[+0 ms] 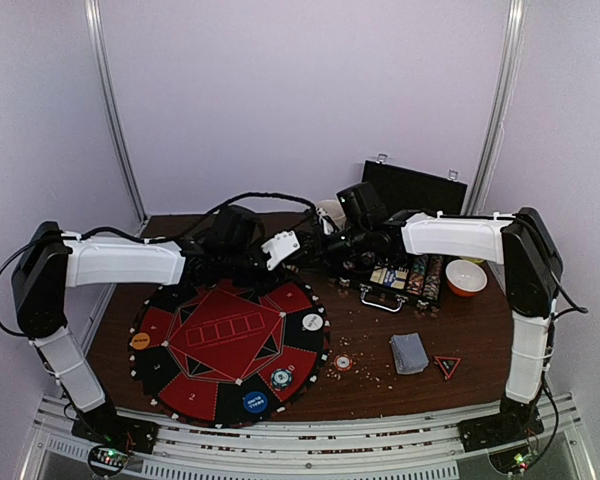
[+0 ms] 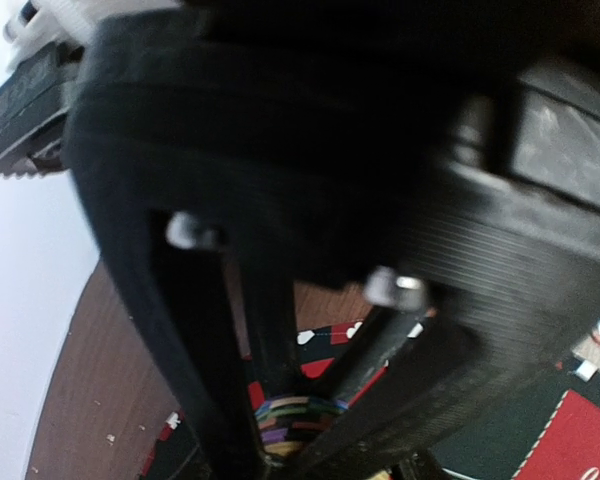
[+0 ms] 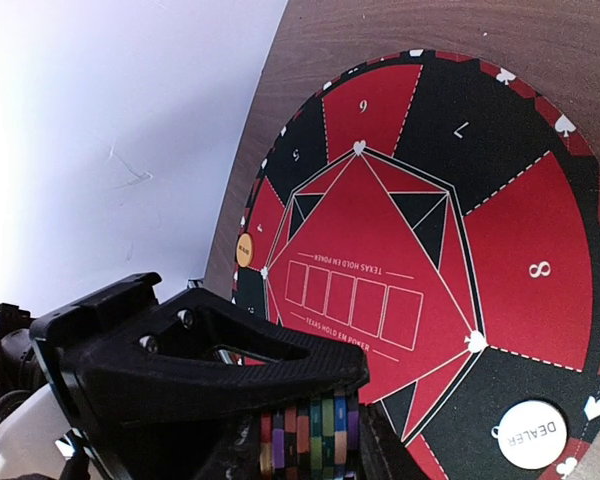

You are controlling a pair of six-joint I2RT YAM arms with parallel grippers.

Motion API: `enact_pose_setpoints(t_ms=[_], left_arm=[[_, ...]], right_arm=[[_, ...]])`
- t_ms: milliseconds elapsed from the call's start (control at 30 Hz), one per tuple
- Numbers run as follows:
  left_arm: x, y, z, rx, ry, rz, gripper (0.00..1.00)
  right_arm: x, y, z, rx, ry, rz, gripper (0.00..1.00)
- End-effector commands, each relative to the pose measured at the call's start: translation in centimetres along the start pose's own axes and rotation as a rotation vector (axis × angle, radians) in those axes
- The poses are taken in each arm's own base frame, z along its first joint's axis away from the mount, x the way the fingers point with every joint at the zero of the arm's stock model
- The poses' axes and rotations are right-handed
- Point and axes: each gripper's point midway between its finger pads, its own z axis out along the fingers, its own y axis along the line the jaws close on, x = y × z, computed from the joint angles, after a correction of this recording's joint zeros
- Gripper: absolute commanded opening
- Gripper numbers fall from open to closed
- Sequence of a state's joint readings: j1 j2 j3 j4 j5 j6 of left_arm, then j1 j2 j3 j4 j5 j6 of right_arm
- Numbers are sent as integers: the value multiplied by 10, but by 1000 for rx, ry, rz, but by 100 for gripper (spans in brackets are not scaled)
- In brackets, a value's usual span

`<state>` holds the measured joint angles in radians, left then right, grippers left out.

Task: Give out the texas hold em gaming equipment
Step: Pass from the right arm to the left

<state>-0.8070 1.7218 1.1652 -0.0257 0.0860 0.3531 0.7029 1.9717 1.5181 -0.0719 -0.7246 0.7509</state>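
we find the left gripper (image 2: 285,440) closed on a stack of chips (image 2: 302,412); its two dark fingers (image 2: 208,380) slope inward and press the striped rims of the stack from either side; the stack hangs over the far part of the round red and black mat (image 1: 230,345); the right gripper (image 3: 310,458) sits at the same stack; in its wrist view only dark slivers show at either end of the chips, so we cannot tell whether it clamps them or merely stands around them; a black finger (image 3: 210,360) lies across the top of the stack in that view; from above we see the two arms reaching in from left and right, their grippers meeting at the mat's far rim.

on the mat lie a white dealer button (image 1: 312,322) at the right side, an orange button (image 1: 140,340) at the left side, a blue button (image 1: 254,402) at the near edge, and a single striped chip (image 1: 281,378) just beside the blue one; another chip (image 1: 342,363) lies on the table (image 1: 480,330) just off the mat's right rim; further right a deck of grey-blue cards (image 1: 410,352) lies face down, with a red triangle (image 1: 446,365) just beside it; behind them the open chip case (image 1: 410,278) holds rows of chips, and an orange bowl (image 1: 466,277) stands to its right.
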Motion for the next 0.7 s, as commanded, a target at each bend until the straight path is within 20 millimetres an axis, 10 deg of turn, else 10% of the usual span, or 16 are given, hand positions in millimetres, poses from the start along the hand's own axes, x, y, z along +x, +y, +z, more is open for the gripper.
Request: enact_pose_setpoints(t_ms=[0,200,400,667], left_arm=[[-17,10,-1,-14,-50,-1,15],[-19,9,-4,-6,-59,-18,0],[16,9,0,19,110,-138,0],[67,-6,-24,51,272,-253,0]], right_arm=[[-2,14,1,-47,3,-41,0],[0,11,3,-44,8,-41,0],[-4,1,0,24,-5,-67,45],[-22,-9,-14,64,-59,-80,61]])
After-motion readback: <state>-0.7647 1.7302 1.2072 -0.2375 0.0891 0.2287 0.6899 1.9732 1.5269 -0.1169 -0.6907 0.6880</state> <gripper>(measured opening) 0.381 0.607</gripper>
